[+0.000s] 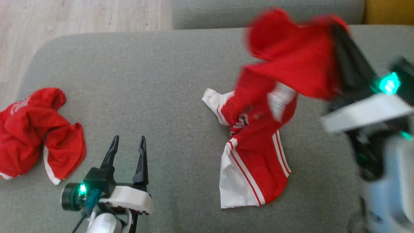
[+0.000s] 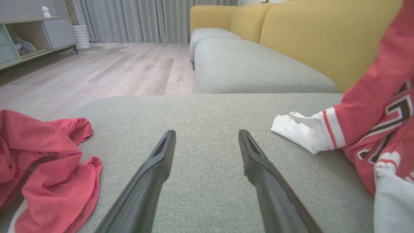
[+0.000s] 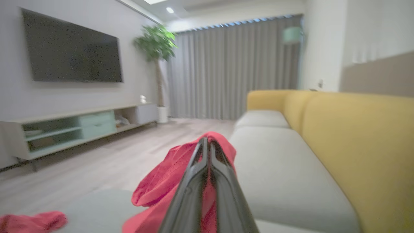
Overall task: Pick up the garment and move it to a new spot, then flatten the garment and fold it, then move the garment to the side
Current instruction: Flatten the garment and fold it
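Step one, pick-up-and-move: right end effector [image 3: 207,142] clamped on the red-and-white garment [image 1: 258,155], its top lifted at far right, lower part trailing on the grey sofa cushion [image 1: 155,81]. Left end effector [image 1: 128,141] apart, empty, near left. Blurry, probably mid-carry. Next: set down clear, spread flat.
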